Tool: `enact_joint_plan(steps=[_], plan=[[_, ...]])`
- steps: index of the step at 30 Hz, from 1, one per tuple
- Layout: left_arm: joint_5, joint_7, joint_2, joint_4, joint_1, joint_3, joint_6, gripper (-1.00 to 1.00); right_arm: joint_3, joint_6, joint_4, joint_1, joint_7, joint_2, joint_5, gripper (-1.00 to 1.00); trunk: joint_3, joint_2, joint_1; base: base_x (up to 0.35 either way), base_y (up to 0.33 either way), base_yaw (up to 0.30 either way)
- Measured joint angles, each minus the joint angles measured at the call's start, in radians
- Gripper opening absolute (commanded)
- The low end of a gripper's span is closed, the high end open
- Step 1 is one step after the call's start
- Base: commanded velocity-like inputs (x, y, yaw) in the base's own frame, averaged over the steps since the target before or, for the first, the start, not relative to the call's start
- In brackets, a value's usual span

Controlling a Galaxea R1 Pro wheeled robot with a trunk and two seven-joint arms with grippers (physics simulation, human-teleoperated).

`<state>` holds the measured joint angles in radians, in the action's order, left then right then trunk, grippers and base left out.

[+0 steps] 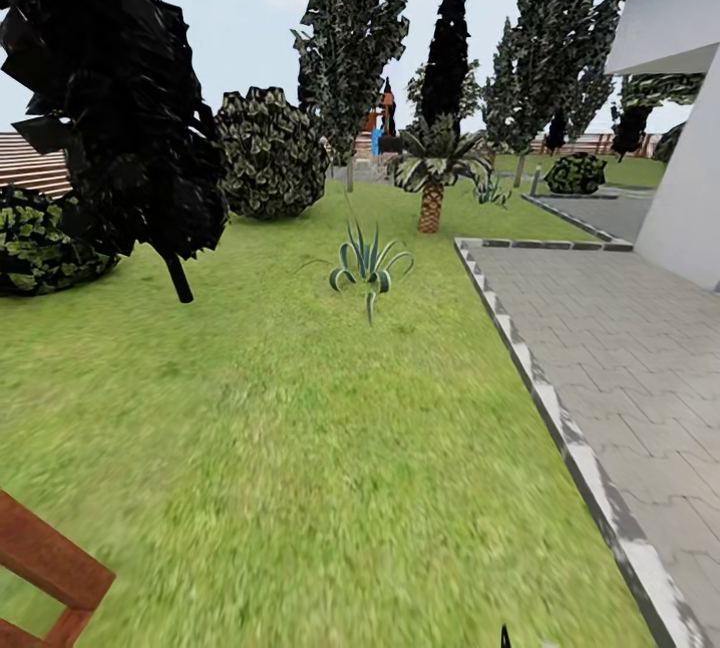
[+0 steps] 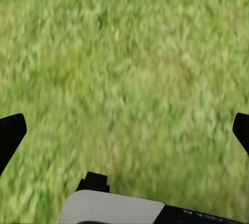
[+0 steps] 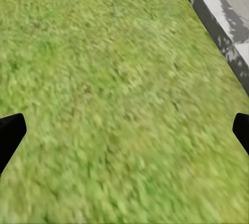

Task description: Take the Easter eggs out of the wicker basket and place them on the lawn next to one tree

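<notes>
Plainly, the left fingers are spread wide with nothing between them, and below them lies bare lawn; the right fingers are spread just as wide and as bare, over grass with a grey kerb running past one corner. From the head view the lawn stretches ahead to a spiky plant, a small palm, round bushes and a dark conifer, with paving and a white wall at the right, and a red-brown wooden frame at the near left. No basket or eggs can be made out, so where they lie cannot be told, nor what the basket holds. I judge the robot is on its way in search: the next move calls for finding the basket and drawing up within reach.
</notes>
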<state>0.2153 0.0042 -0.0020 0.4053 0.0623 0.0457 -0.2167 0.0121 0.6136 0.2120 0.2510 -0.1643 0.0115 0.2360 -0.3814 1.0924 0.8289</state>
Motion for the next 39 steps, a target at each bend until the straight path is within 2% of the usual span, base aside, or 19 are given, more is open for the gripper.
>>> enact_joint_plan(steps=[13,18,26,30,36,37,39], plan=[[0.001,0.0,0.001,-0.001,0.0,0.001,-0.004,1.0,-0.001,0.007,0.0,0.0,0.0,0.004,0.001,1.0,-0.02,0.0,0.0,0.333,0.0,0.002],[0.001,0.0,0.005,-0.001,0.0,0.003,-0.031,1.0,0.002,0.008,0.0,0.0,0.001,0.003,-0.001,1.0,-0.022,0.0,0.0,0.333,0.0,0.002],[0.003,0.0,0.006,-0.001,0.0,0.004,-0.034,1.0,0.002,0.008,-0.001,0.0,0.0,0.004,-0.003,1.0,-0.023,0.0,0.0,0.333,0.0,0.0],[0.003,0.0,0.006,-0.001,0.0,0.004,-0.035,1.0,0.002,0.008,-0.06,0.0,0.001,0.006,0.0,1.0,-0.023,0.0,0.0,0.333,-0.004,0.0],[0.006,-0.002,0.008,-0.024,0.0,0.007,-0.035,1.0,0.003,0.0,-0.169,-0.001,0.002,0.0,0.0,1.0,-0.004,-0.042,-0.023,0.333,-0.07,0.0],[0.006,-0.003,0.008,-0.051,0.0,0.007,-0.047,1.0,0.001,-0.002,-0.207,-0.003,0.001,-0.001,0.001,1.0,-0.001,-0.049,-0.027,0.333,-0.091,0.0],[0.007,-0.004,0.008,-0.067,0.0,0.007,-0.068,1.0,0.002,-0.003,-0.22,-0.004,0.001,0.0,0.0,1.0,0.005,-0.063,-0.034,0.333,-0.092,0.0]])
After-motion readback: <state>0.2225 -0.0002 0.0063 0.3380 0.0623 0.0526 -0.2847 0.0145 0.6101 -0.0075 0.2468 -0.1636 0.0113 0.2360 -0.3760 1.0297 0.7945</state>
